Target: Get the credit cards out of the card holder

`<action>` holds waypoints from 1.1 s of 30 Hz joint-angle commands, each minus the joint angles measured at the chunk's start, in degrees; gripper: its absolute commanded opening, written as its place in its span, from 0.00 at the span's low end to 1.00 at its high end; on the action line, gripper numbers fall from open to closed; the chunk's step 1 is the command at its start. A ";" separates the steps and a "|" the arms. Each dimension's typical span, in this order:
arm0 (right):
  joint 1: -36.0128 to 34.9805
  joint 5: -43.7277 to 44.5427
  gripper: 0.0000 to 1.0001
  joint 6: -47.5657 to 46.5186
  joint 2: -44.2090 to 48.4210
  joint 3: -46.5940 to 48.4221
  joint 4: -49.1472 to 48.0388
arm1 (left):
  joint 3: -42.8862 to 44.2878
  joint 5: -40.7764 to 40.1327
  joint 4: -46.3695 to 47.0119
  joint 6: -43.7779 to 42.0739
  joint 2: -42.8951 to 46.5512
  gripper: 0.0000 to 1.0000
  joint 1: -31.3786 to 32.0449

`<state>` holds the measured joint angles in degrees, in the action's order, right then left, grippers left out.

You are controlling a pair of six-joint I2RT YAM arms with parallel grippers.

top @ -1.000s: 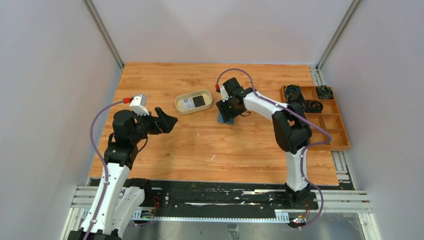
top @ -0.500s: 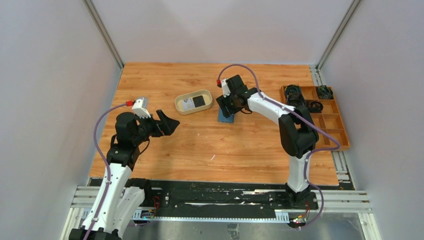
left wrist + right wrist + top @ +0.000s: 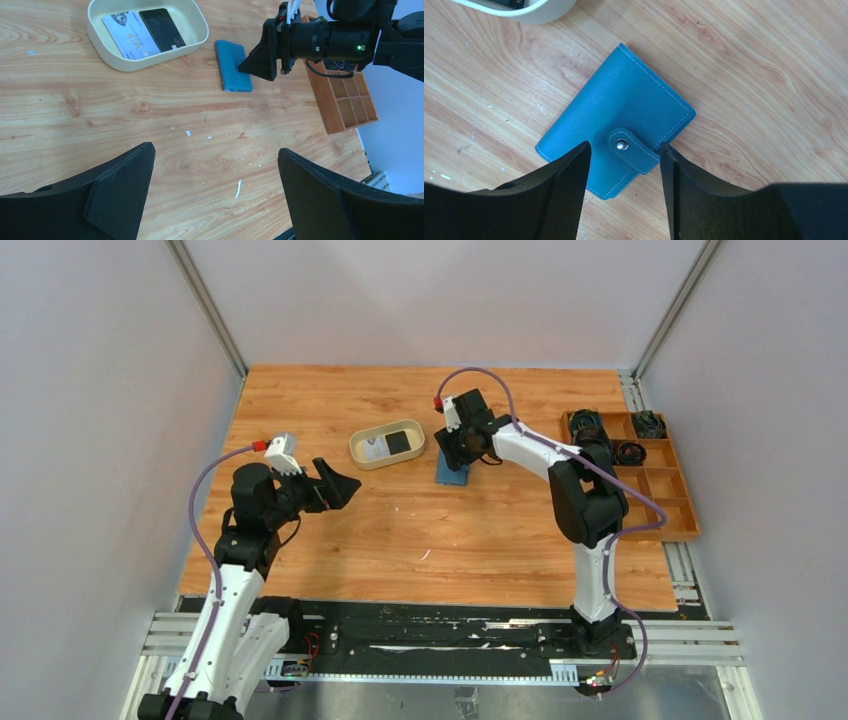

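The teal-blue card holder (image 3: 451, 475) lies shut and flat on the table, its snap tab (image 3: 634, 150) fastened; it also shows in the left wrist view (image 3: 233, 73). My right gripper (image 3: 456, 449) hovers just over it, open and empty, with the tab between its fingers (image 3: 623, 192). A whitish card (image 3: 123, 38) and a black card (image 3: 161, 30) lie in the beige oval tray (image 3: 361, 454) to the left of the holder. My left gripper (image 3: 338, 486) is open and empty, held above the table's left part (image 3: 215, 195).
A wooden compartment box (image 3: 672, 502) with dark cable bits stands at the right edge, also in the left wrist view (image 3: 345, 102). The tray rim (image 3: 531, 11) lies close to the holder's far left. Grey walls enclose the table.
My right gripper has drawn slightly back and up from the card holder, so more of it shows. My left arm has shifted slightly towards the near side.
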<state>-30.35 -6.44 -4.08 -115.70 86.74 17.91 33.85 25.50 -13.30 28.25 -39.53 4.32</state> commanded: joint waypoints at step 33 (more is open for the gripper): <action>2.87 -30.54 0.00 3.69 12.44 -16.23 -7.04 | -6.72 -14.55 18.07 8.74 -14.49 0.86 22.13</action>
<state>-27.46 -26.06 -1.56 -109.62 74.56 12.36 28.12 17.54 -0.73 35.00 -51.96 25.78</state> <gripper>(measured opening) 0.035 0.911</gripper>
